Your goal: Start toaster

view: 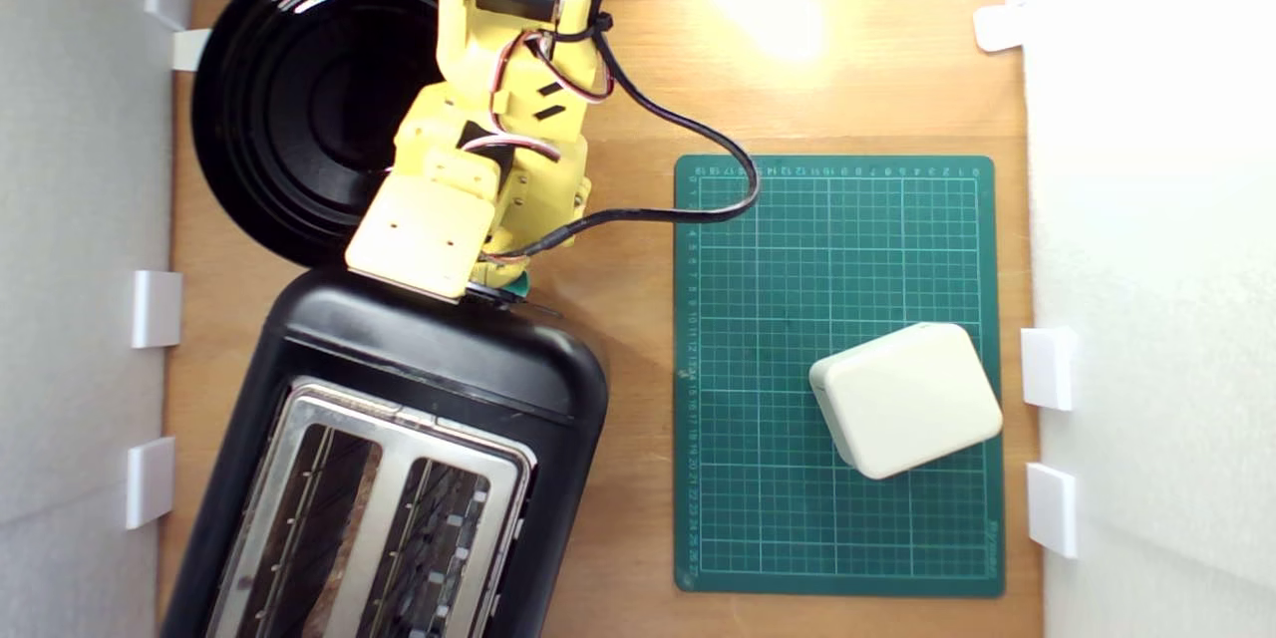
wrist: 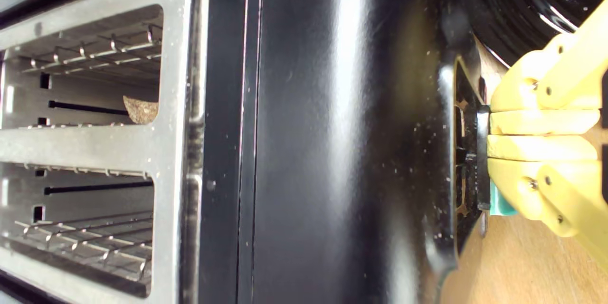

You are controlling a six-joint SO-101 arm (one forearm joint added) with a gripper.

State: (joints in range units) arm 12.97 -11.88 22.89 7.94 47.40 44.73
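Observation:
The glossy black toaster (view: 439,359) with a silver top plate stands at the exterior view's lower left. Its black body (wrist: 332,142) fills the wrist view, both slots showing wire guides. A brown piece of toast (wrist: 141,110) sits low in one slot. My yellow gripper (wrist: 491,134) is shut, its two fingers (wrist: 541,148) pressed flat together with nothing between them. Their tips touch the black lever bar (wrist: 482,161) at the toaster's end face. The teal lever knob (wrist: 501,205) peeks out beside one finger, and the teal knob (view: 518,288) also shows under the wrist in the exterior view.
A round black plate (view: 299,100) lies behind the toaster, under the arm. A green cutting mat (view: 837,249) with a cream rounded box (view: 905,399) on it lies at the exterior view's right. A black cable (view: 698,209) loops over the mat's corner. White walls border both sides.

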